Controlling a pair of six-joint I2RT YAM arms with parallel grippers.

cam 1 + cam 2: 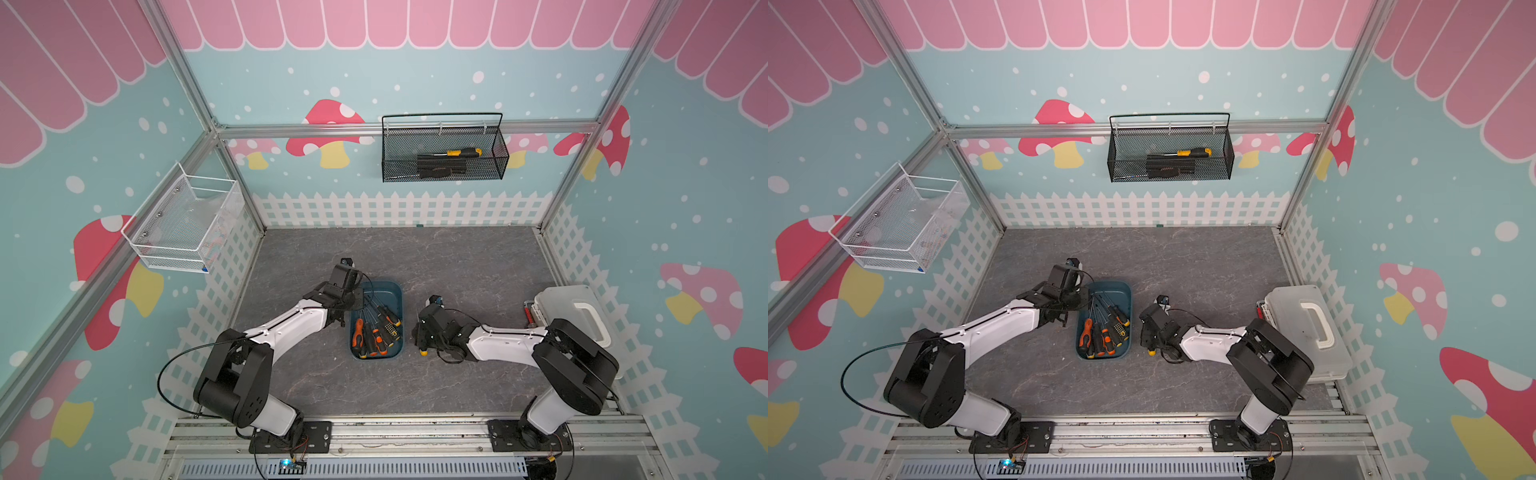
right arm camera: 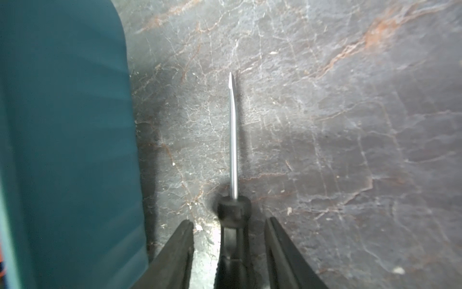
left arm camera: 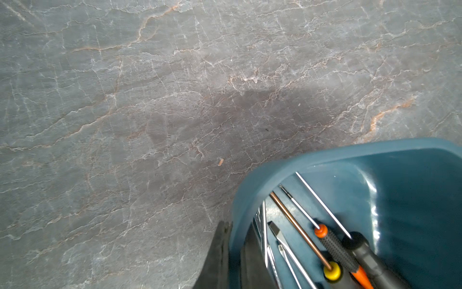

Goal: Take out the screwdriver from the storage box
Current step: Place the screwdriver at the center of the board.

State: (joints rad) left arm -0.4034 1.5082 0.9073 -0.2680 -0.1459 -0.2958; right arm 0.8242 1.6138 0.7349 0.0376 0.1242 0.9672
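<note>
Beside storage box (image 2: 62,125), screwdriver (image 2: 233,140) seemingly lies free.

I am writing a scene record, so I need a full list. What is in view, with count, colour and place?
table: one, grey marble pattern, cell floor.
storage box: one, dark teal-blue, middle of the table.
screwdrivers in the box: several, count unclear, orange-and-black and yellow-and-black handles.
lone screwdriver: one, black handle, on the table right of the box.
black mesh basket: one, back wall; holds a yellow-and-black screwdriver and a dark item.
white wire basket: one, left wall.
white case: one, with handle, right edge of the table.
left hand: black, shut on the box's left wall.
right hand: black, open, fingers either side of the lone screwdriver's handle.
</note>
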